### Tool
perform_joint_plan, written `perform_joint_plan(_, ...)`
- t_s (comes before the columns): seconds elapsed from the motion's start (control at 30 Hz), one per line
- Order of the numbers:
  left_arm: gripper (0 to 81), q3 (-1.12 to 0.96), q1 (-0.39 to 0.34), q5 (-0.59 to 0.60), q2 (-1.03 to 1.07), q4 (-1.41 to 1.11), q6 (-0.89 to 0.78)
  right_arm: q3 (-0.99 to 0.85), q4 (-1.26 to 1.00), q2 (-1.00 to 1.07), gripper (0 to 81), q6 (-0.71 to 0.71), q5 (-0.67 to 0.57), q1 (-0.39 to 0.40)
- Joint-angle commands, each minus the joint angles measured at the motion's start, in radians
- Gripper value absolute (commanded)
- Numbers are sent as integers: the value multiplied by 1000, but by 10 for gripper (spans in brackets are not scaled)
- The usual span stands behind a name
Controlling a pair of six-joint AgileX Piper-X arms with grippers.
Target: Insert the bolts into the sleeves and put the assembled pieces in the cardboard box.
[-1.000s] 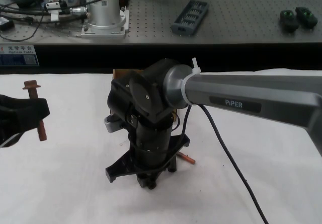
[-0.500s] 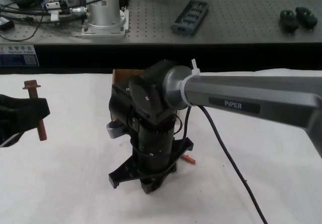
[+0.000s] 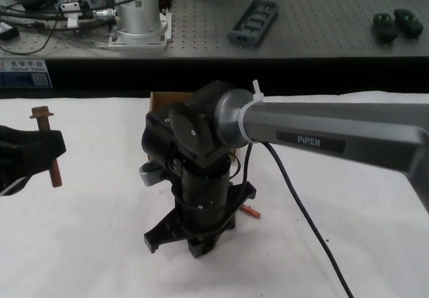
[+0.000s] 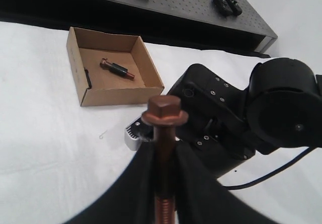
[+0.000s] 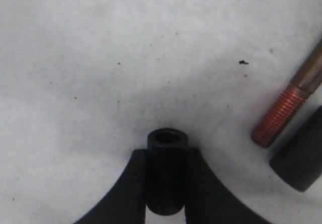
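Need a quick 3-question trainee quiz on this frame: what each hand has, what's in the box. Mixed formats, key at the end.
1. True or false: the left hand grips a bolt upright, head on top.
2. What does the right hand hold? A) a sleeve B) a bolt C) nothing
3. Fill in: the number of assembled pieces lying in the cardboard box is ____.

Key: 1 true; 2 A; 3 one.
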Motion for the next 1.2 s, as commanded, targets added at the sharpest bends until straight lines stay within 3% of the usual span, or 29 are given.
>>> perform_joint_plan(0.0,6,-7,3,-49,2,-41,57,21,7,19,40,-30,31,-5)
perform_joint_plan(0.2,6,-7,47,-58,7,-131,145,21,-12,-53,40,-37,31,-26)
perform_joint_plan(0.37,6,-7,114,62,90,-220,145,75,-119,-164,40,-95,-8,-57)
perform_joint_plan(0.7,6,-7,123,156,332,-453,85,652,-639,-597,40,-88,-270,-104)
perform_joint_plan(0.83,6,-7,109,168,428,-535,41,863,-891,-726,40,-24,-352,-104)
perform_joint_plan(1.07,6,-7,53,204,513,-657,2,1124,-1326,-766,40,24,-416,-104)
perform_joint_plan(1.17,6,-7,21,227,538,-719,-32,1165,-1410,-765,40,40,-419,-109)
